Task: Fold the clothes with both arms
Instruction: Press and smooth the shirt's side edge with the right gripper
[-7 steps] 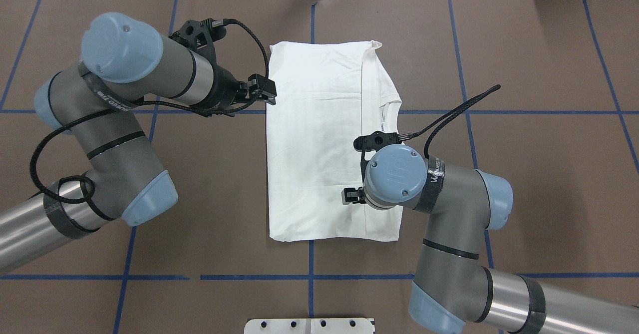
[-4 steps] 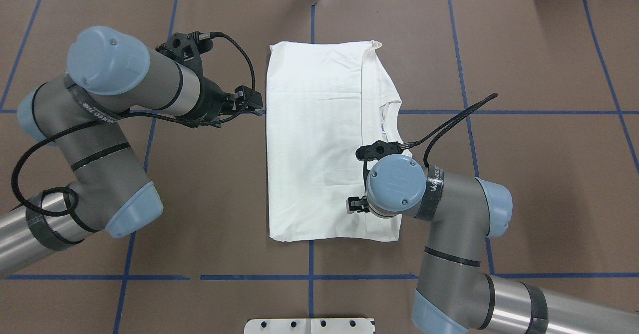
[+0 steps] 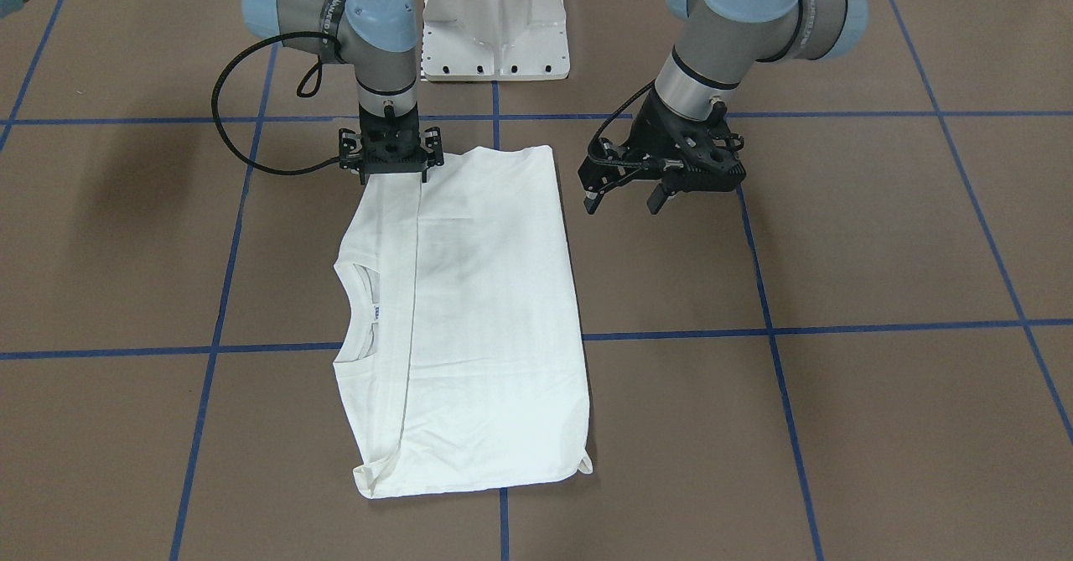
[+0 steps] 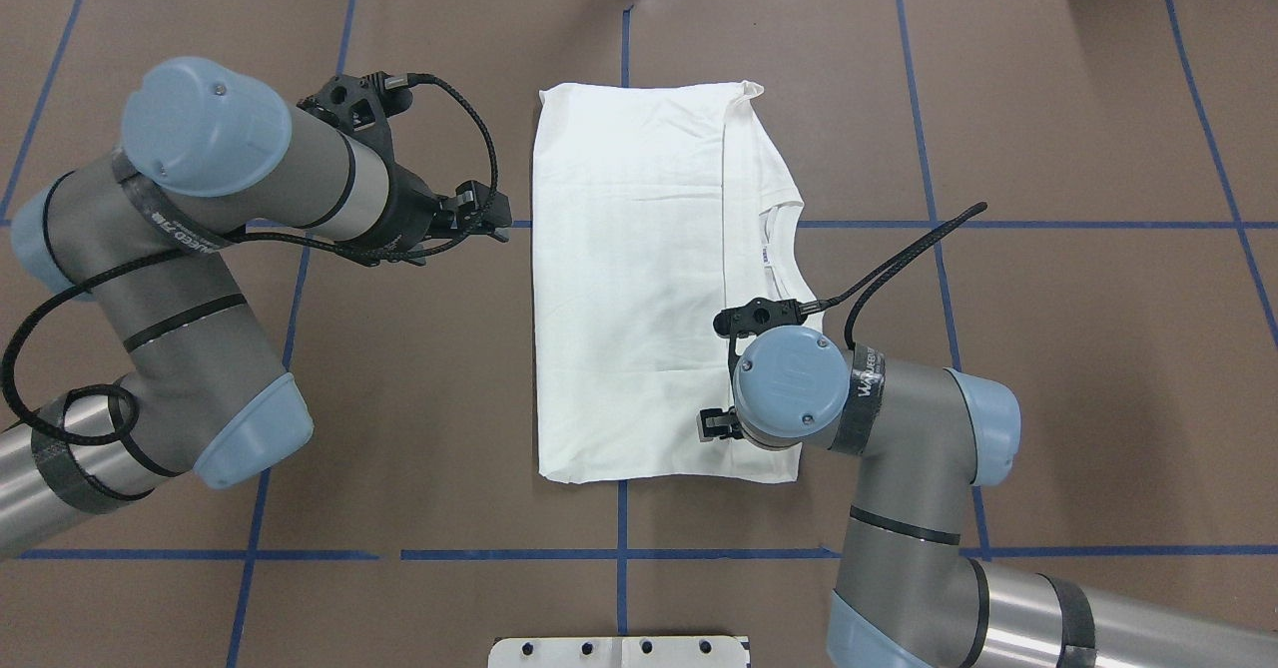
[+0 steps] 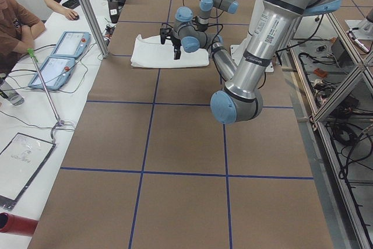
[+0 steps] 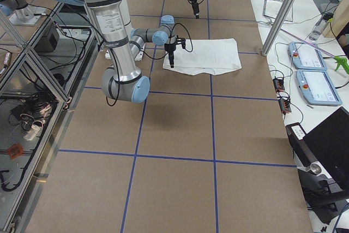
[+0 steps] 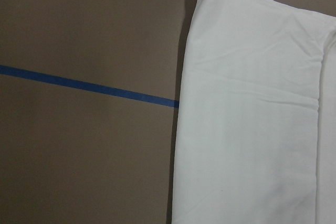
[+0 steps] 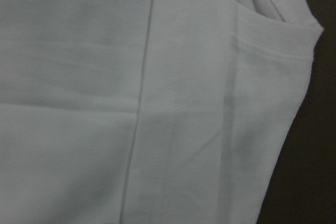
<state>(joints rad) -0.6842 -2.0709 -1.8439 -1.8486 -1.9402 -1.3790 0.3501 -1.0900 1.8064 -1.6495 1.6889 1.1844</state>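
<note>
Black right gripper [image 3: 392,177], upper left of centre in the front-facing view, rests spread-fingered on the top corner of the white T-shirt [image 3: 469,318], which lies folded flat at centre. Right of it, the left gripper [image 3: 623,203] hangs released, empty, clear of the cloth.

White T-shirt [image 4: 629,279] on brown, blue-lined table [image 4: 1048,368].

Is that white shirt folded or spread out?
Folded: the shirt lies as a narrow rectangle, no sleeves showing, a layer's edge running lengthwise beside the collar.
</note>
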